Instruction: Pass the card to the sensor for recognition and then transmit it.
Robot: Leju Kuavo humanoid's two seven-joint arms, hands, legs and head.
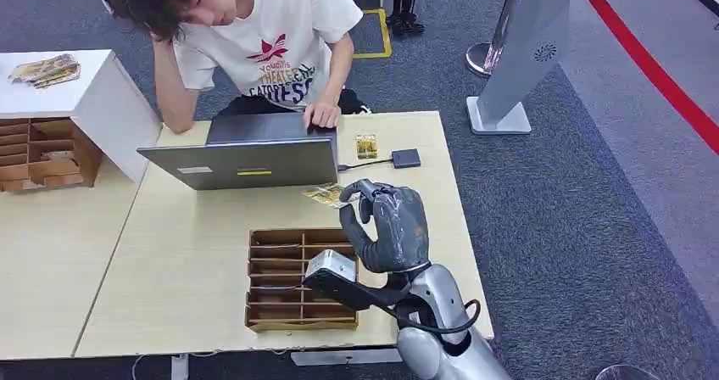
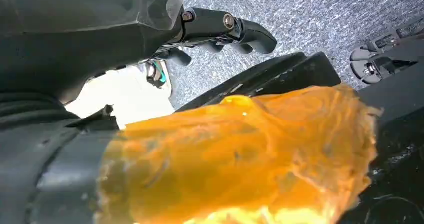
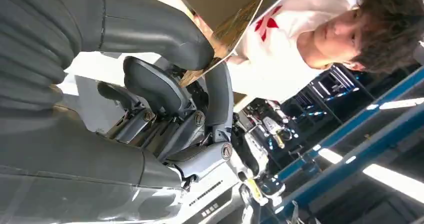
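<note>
card (image 1: 326,195) sits pinched between the thumb and fingers (image 3: 165,86) of our right hand (image 1: 386,226), held just above the worktop (image 1: 178,253) near the front edge of the laptop (image 1: 246,161). the right wrist view confirms it: the thumb presses the card's face against a dark finger, so the fingers are clamped on the card, not apart.

we judge the step in hand to be carrying the card over to the sensor (image 1: 406,158), the small dark block on a cable just right of the laptop. to do it well we should keep the pinch firm, hold the card flat, and bring its face close over the block without nudging the small packet (image 1: 366,146) beside it.

our right arm comes up from below with the hand raised, knuckles toward us, fingers curled toward the laptop. our left hand (image 2: 220,31) hangs over carpet; its fingers are stretched out, open.
</note>
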